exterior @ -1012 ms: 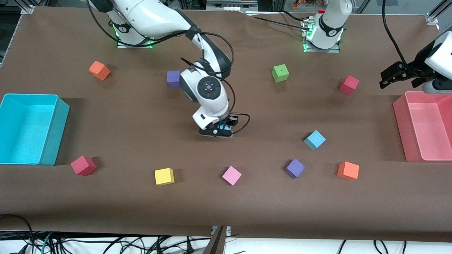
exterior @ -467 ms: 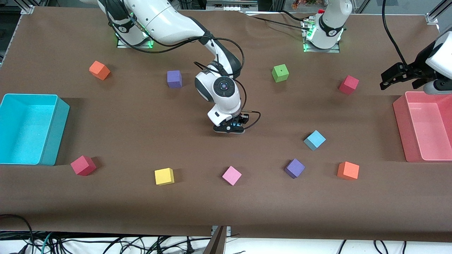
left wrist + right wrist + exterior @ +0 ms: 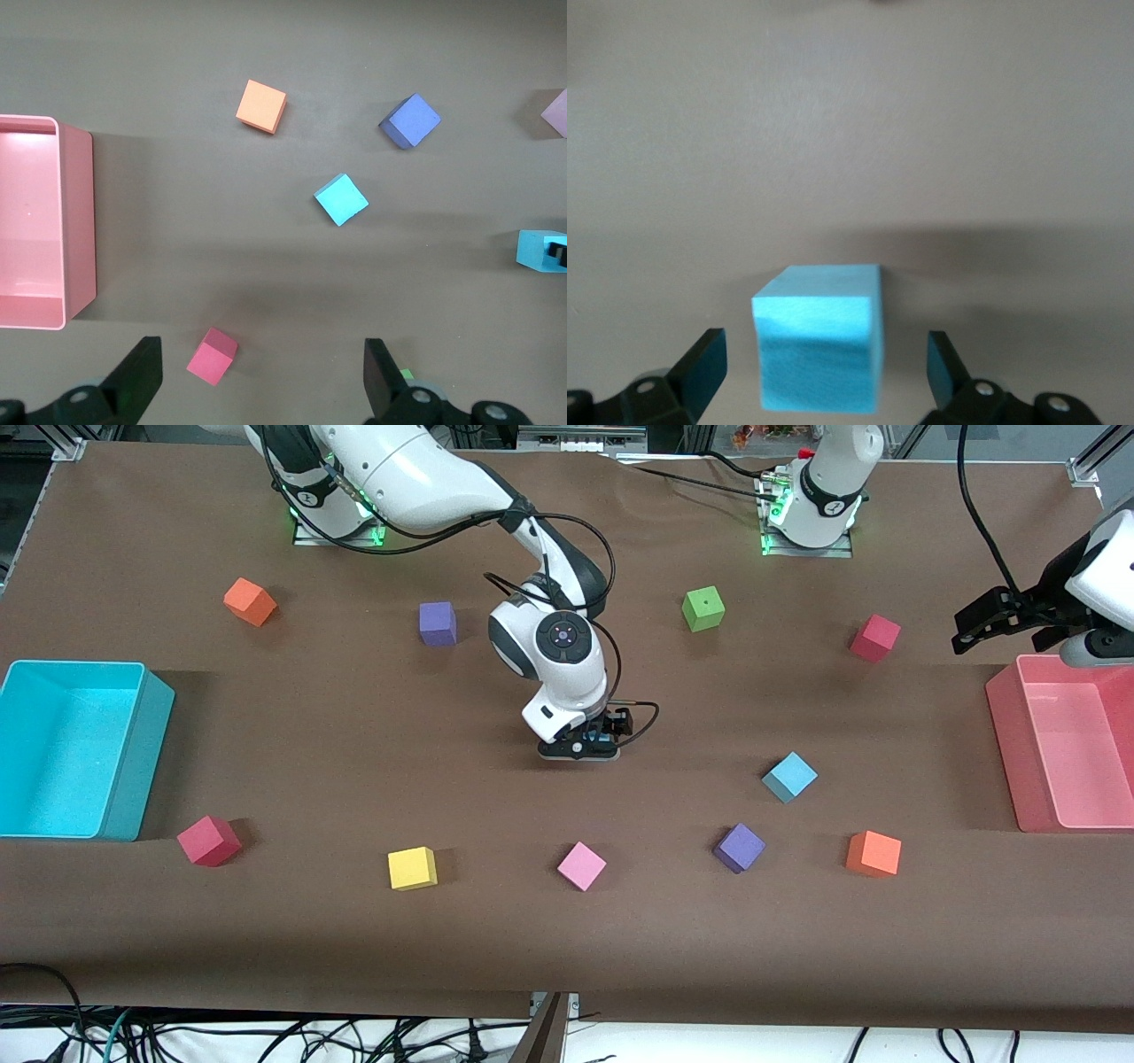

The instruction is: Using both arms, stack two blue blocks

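No text, label, brand or number can be read anywhere.

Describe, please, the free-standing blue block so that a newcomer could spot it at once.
Start at the pink bin at the left arm's end of the table and move toward the table's middle: the first cube you meet is the blue block. It stands alone, untouched, light sky-blue, unlike the darker purple cube and the orange cube nearer the front camera.

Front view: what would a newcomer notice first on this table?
The right gripper draws the eye: it is low at the table's middle, jaws open around a blue block resting on the brown table. The second blue block lies toward the left arm's end. The left gripper waits, open, near the pink bin.
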